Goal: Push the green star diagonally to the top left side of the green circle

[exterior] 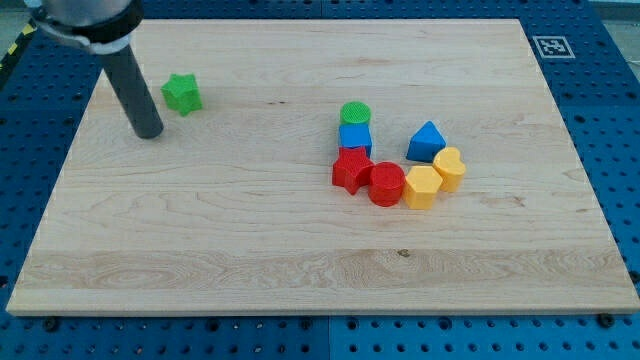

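Note:
The green star [182, 93] lies near the view's top left on the wooden board [250, 240]. The green circle [355, 113] sits right of the board's middle, at the top of a cluster of blocks. My tip [149, 132] rests on the board just below and left of the green star, a small gap apart from it. The star is far to the left of the green circle.
Below the green circle are a blue cube [355, 138], a red star [351, 170] and a red cylinder [386, 184]. To their right are a yellow hexagon [421, 187], a yellow heart [449, 167] and a blue triangle-like block [427, 141]. A fiducial tag [552, 46] marks the board's top right corner.

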Tool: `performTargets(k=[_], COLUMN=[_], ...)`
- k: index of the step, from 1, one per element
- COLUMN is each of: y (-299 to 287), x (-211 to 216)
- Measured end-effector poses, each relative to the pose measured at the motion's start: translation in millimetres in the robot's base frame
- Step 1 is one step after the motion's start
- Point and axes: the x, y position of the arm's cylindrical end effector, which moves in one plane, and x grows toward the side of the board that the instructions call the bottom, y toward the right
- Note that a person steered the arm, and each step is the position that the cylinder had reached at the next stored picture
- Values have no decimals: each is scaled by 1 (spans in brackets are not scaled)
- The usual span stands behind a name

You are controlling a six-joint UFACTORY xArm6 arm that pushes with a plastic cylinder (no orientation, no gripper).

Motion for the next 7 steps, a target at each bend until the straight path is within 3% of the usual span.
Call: performTargets(k=[7], y=[27], x=[-20])
